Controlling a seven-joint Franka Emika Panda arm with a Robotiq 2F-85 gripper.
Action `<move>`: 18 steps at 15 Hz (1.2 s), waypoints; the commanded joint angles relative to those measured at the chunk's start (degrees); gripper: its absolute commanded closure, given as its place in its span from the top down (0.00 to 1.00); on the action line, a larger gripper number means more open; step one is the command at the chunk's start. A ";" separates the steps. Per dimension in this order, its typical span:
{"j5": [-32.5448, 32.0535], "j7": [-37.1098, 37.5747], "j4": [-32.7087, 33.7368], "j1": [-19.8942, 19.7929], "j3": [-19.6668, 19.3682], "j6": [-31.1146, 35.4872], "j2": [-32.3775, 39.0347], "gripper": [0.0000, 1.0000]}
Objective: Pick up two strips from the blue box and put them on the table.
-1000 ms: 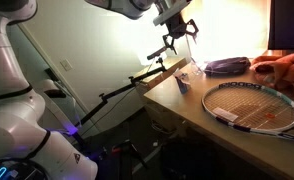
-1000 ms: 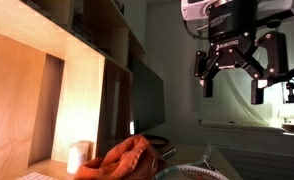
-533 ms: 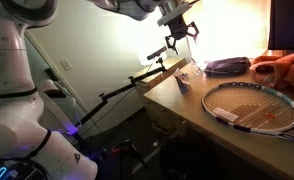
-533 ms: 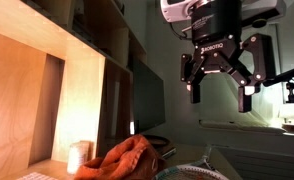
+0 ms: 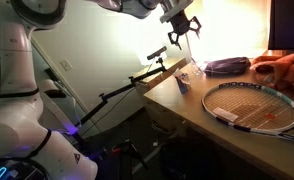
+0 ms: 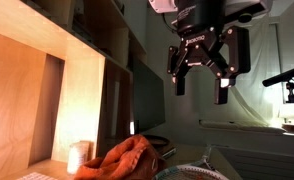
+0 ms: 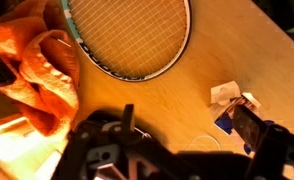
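Pale wall behind a light-brown wooden table (image 7: 182, 105); the blue box (image 7: 227, 120) sits near its corner, beside the racket (image 7: 127, 35). The gripper (image 6: 201, 82) hangs high above, jaws spread and empty, the box well below, toward the right-hand finger in the wrist view

— How was the light?
— Warm and patchy. In an exterior view, glare washed out the wall (image 5: 227, 30) behind the gripper (image 5: 183, 33). Everything under the table (image 5: 187, 100) lay in deep shadow, apart from one violet glint.
— And the wrist view?
— Amber, bright and harsh. Its foreground was a dark, unfocused blur.
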 commanded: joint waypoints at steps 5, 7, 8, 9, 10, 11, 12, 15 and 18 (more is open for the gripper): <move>-0.09 0.17 -0.30 0.06 0.02 1.31 0.17 1.00; -0.18 0.33 -3.01 -0.32 0.43 7.29 -0.45 1.00; -1.23 1.00 -4.33 0.00 0.09 10.48 -0.62 1.00; -1.00 0.66 -5.92 -0.31 0.35 14.77 -0.80 1.00; -2.08 1.76 -7.90 0.00 -0.09 19.44 -1.23 1.00; -1.60 1.45 -9.20 -0.17 0.10 21.73 -1.35 1.00; -1.49 1.46 -10.64 -0.11 0.08 23.21 -1.64 1.00; -1.23 1.72 -16.60 0.26 0.35 22.36 -4.73 1.00; -1.58 2.57 -21.19 0.53 0.48 22.17 -7.63 1.00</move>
